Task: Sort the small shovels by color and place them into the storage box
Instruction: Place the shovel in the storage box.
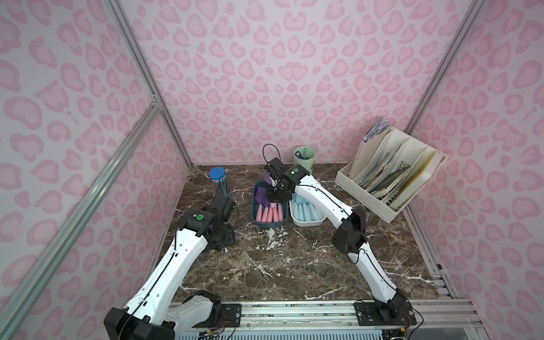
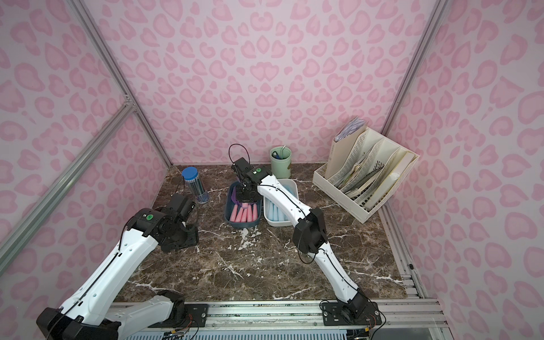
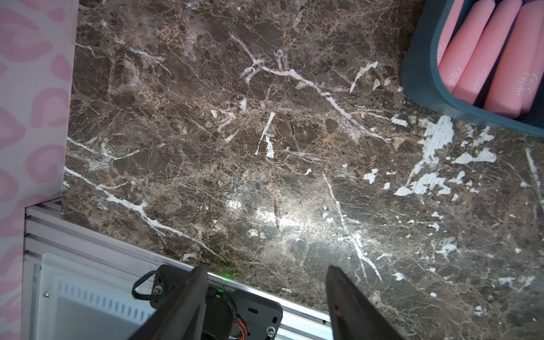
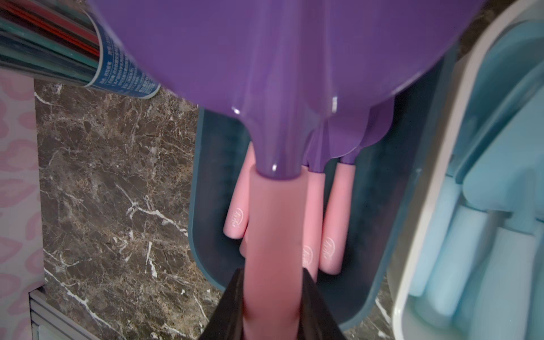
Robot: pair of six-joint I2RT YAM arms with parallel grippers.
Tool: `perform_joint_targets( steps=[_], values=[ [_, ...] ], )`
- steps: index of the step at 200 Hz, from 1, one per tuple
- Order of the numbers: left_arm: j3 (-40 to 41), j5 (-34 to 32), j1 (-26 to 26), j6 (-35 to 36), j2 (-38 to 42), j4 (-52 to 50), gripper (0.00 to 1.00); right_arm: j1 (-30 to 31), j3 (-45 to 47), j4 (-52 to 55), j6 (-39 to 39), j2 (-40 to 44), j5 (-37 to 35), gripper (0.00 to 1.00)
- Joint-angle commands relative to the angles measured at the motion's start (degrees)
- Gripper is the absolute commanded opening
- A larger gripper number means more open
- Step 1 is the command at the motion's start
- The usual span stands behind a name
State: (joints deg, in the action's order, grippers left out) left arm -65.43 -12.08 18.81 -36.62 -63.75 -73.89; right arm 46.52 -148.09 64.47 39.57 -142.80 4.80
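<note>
My right gripper is clamped on the pink handle of a purple-bladed plastic toy shovel. In the right wrist view the handle runs up the centre of the frame from between my jaws, and the blade fills the top. I hold it above the dark blue oblong plastic storage tray, which sits just below centre in both top views.

Several other purple-and-pink shovels lie in that tray side by side, handles toward the bottom of the frame. Just to its right, the white oblong plastic tray holds the light blue shovels, packed close with no purple among them. My arm hides part of that tray.

My left gripper has its jaws apart with nothing between them, over the bare brown marble-patterned tabletop at centre left.

I see no shovel lying loose on the marble in either top view or in the left wrist view. I judge the sorting nearly done: blue looks finished, and the one in my grip seems to be the last purple piece. What remains is to lower it among its fellows and let go.
</note>
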Motion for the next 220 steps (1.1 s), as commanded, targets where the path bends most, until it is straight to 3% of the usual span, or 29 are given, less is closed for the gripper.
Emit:
perform_joint_targets(
  steps=[1, 220],
  values=[
    [0.3, -1.0, -0.1, 0.7, 0.5, -1.4, 0.69, 0.2, -1.0, -3.0, 1.8, -2.1, 1.8, 0.13],
    [1.6, -0.4, -0.3, 1.6, 1.9, -0.8, 0.69, 2.9, 7.2, -4.2, 9.8, -2.5, -1.4, 0.17]
  ],
)
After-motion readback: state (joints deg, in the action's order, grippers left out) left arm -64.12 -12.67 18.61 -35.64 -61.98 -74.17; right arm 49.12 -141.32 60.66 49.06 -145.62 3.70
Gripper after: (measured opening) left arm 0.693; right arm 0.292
